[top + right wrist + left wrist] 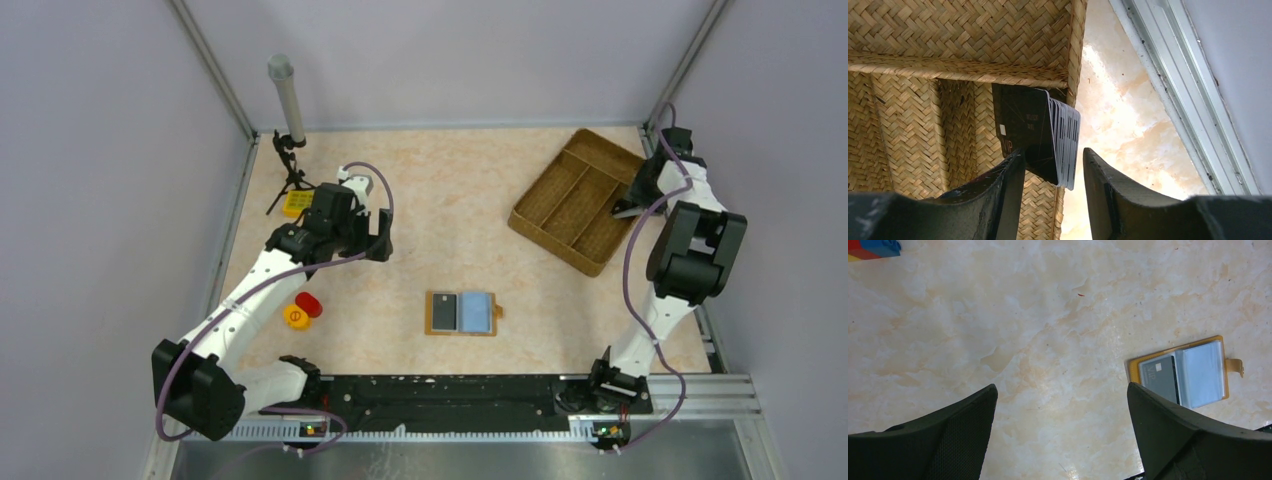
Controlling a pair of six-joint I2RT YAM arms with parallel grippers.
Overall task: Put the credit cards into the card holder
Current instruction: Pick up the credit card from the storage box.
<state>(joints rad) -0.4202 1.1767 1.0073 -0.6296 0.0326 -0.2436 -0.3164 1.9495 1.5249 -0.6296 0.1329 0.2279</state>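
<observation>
The orange-tan card holder [433,328] lies open on the table's near middle. It holds a dark grey card [443,312] on its left and a light blue card [477,312] on its right. It also shows in the left wrist view [1134,371], to the right of my open, empty left gripper [1062,386], which hovers above bare table [383,240]. My right gripper [1054,152] is at the woven tray's right corner [628,207]. Its open fingers straddle a stack of black credit cards [1040,130] leaning on the tray wall, with a gap at the right finger.
The brown woven compartment tray [575,200] stands at the back right, close to the metal frame rail [1168,75]. A yellow and red toy [300,310] lies near the left arm. A small tripod with a grey cylinder [288,100] and a yellow object [296,203] stand at the back left.
</observation>
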